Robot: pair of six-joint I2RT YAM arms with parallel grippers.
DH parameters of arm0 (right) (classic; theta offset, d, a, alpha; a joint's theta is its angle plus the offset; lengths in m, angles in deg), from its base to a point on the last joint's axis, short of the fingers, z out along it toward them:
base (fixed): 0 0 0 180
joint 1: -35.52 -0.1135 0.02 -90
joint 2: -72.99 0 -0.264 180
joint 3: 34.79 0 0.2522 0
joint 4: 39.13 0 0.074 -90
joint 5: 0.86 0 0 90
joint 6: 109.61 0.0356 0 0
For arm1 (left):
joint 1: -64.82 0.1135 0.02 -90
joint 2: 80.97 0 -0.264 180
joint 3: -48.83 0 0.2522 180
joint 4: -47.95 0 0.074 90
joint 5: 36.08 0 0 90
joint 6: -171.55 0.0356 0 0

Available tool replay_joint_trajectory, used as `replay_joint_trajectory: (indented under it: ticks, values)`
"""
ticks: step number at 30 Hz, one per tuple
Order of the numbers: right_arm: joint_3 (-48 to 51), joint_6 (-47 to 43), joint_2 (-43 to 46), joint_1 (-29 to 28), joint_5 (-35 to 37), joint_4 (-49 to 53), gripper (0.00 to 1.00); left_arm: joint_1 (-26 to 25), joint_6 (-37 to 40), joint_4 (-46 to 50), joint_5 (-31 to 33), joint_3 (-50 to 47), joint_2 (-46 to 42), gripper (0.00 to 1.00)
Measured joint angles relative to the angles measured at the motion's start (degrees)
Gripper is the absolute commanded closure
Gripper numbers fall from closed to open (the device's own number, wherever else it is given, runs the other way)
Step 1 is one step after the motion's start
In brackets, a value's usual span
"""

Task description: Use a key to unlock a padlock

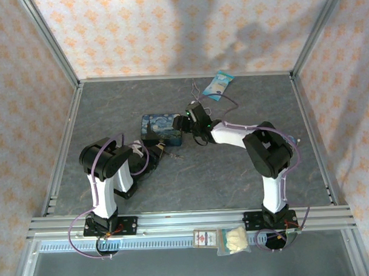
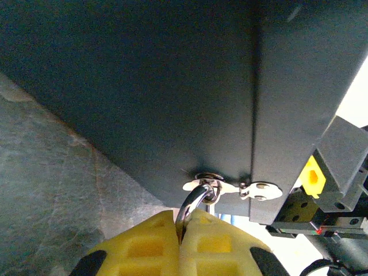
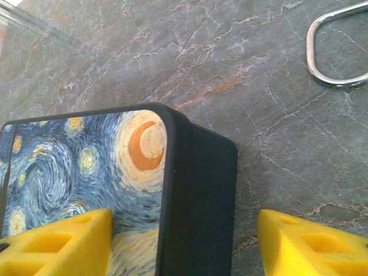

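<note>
My left gripper [image 2: 181, 224] is shut on the padlock, pinching its silvery shackle [image 2: 194, 202] between the yellow fingers. The shackle runs through the small clasp [image 2: 230, 187] on the dark side of the blue painted tin [image 2: 172, 86]. The padlock's body is out of my left wrist camera's view. From above, the left gripper [image 1: 156, 152] sits at the tin's [image 1: 162, 129] front edge. My right gripper [image 3: 184, 224] is open and straddles the tin's [image 3: 198, 190] right corner, one finger over the lid and one over the table. A tiny silvery speck [image 1: 178, 155] right of the left gripper may be the key.
A bent wire loop [image 3: 336, 49] lies on the grey stone-patterned table [image 3: 241, 69] beyond the tin. A light blue packet [image 1: 219, 85] lies near the back wall. Metal rails edge the table on all sides.
</note>
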Motion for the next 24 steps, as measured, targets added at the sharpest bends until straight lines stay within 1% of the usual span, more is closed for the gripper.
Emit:
replay_joint_trajectory:
  ticks: [4, 8, 17, 24]
  values:
    - [3.10, 2.51, 0.55, -0.63, 0.42, -4.42, 0.36, 0.00, -0.04, -0.04, 2.75, -1.53, -0.96, 1.00]
    - [4.90, 4.09, 1.11, -1.38, 0.72, -6.60, 0.36, 0.00, -0.17, -0.04, 5.60, -2.95, -2.32, 1.00]
    - [5.05, 4.87, 1.14, -1.86, 2.84, -7.23, 0.37, 1.40, -1.31, -0.04, 9.90, -3.34, -2.54, 1.00]
    - [5.05, 4.90, 1.14, -2.54, 4.28, -7.26, 0.38, 2.14, -2.78, 0.04, 11.63, -3.48, -2.78, 1.00]
